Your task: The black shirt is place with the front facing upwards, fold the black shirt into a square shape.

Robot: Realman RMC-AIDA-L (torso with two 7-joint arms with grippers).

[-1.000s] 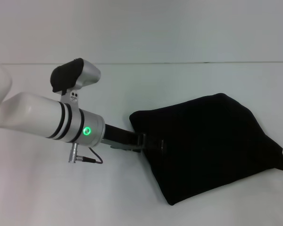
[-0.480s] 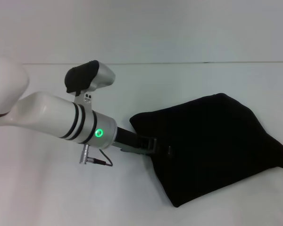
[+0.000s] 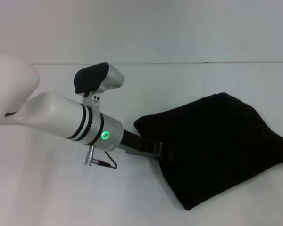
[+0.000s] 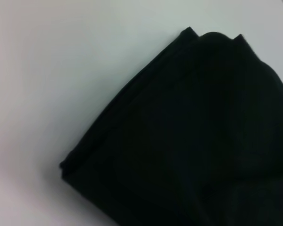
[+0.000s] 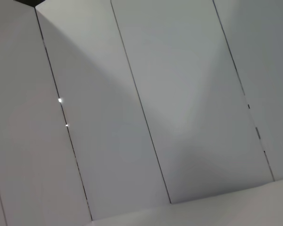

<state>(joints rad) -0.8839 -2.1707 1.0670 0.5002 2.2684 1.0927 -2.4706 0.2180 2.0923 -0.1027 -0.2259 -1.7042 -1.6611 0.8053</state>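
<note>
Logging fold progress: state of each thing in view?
black shirt: folded into a compact, roughly square bundle, lying on the table, print hidden.
left gripper: at the bundle's near-left edge, against the cloth.
right gripper: out of view; its wrist camera faces wall panels.
table: white, bears the shirt.

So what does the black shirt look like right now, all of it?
The black shirt is plain, soft cloth, folded into a thick, roughly four-sided bundle lying skewed on the white table. No letters or sleeves show. Stacked layers show along its edge. The left gripper meets its near-left edge.
</note>
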